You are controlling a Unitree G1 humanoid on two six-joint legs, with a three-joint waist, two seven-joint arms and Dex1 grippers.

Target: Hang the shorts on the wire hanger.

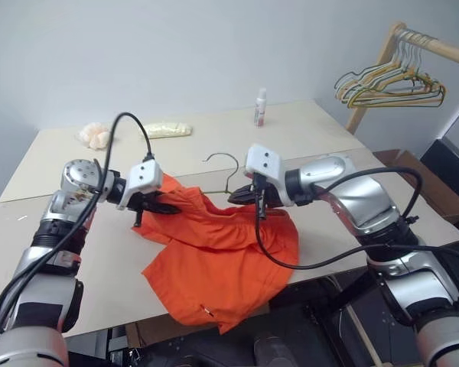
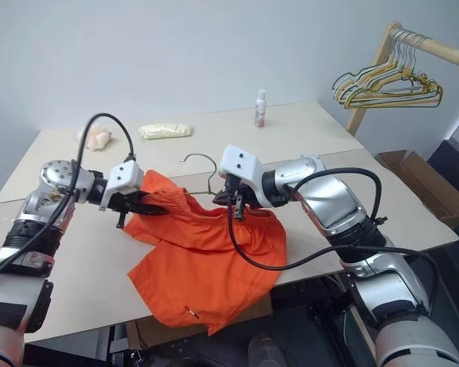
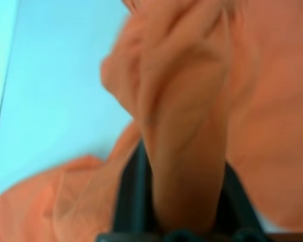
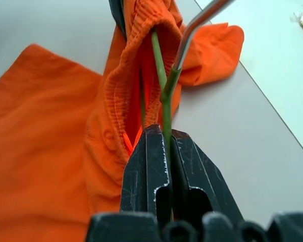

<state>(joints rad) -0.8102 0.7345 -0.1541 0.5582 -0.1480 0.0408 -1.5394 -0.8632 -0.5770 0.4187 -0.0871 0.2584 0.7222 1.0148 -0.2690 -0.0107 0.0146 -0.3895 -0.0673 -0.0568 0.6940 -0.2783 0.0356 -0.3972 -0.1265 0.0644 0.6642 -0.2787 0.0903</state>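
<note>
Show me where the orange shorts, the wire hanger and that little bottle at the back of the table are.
shorts (image 1: pixel 214 267): left eye view, on the flat leg fabric.
wire hanger (image 1: pixel 223 157): left eye view, on its curved hook.
bottle (image 1: pixel 260 107): left eye view, on its body.

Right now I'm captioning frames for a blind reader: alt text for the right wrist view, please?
The right gripper, its black fingers shut, pinches the thin greenish wire of the hanger beside the gathered waistband of the orange shorts. The wire runs up past the waistband. The shorts lie spread on a pale table.
</note>
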